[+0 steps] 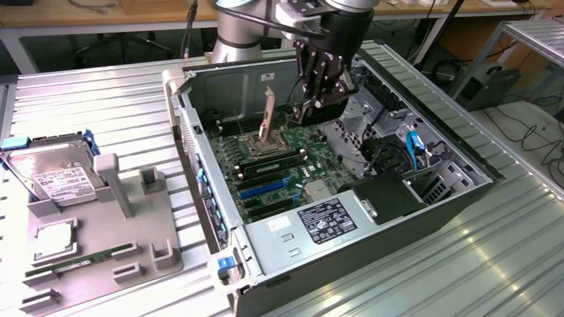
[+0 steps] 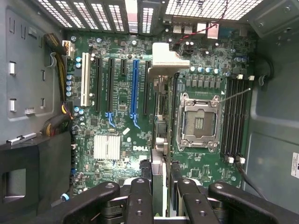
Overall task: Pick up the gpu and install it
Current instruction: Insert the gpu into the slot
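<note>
Gpu in fingers above motherboard inside case.

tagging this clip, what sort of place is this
Likely a robotics lab bench for PC assembly: an open computer case on a ribbed metal table, a grey parts fixture holding a hard drive.

Silver-grey arm, black hand

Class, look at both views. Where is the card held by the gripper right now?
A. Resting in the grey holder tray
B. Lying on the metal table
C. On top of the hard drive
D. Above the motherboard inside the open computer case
D: the gripper holds the gpu on edge over the motherboard within the case.
</note>
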You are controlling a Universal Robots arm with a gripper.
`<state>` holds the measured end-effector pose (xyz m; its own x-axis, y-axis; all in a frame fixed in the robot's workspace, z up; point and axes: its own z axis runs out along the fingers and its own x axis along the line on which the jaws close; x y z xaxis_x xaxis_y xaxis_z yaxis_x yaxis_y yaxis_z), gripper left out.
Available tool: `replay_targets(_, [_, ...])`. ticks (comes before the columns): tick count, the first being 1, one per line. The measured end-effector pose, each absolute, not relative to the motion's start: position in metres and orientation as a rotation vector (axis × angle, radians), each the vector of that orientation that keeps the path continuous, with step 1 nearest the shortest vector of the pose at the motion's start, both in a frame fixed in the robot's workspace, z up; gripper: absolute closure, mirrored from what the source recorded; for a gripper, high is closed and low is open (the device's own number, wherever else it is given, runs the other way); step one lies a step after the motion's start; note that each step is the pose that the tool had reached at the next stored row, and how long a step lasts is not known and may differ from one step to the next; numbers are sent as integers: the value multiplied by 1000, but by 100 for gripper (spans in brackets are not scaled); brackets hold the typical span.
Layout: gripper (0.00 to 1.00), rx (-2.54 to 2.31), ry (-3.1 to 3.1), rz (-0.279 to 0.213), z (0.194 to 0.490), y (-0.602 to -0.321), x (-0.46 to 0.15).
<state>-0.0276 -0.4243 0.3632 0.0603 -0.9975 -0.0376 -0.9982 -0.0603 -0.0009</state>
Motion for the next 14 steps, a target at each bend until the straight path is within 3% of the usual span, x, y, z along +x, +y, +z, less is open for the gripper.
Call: replay_targets(14, [74,-2268,2135,42,361,-428,-28])
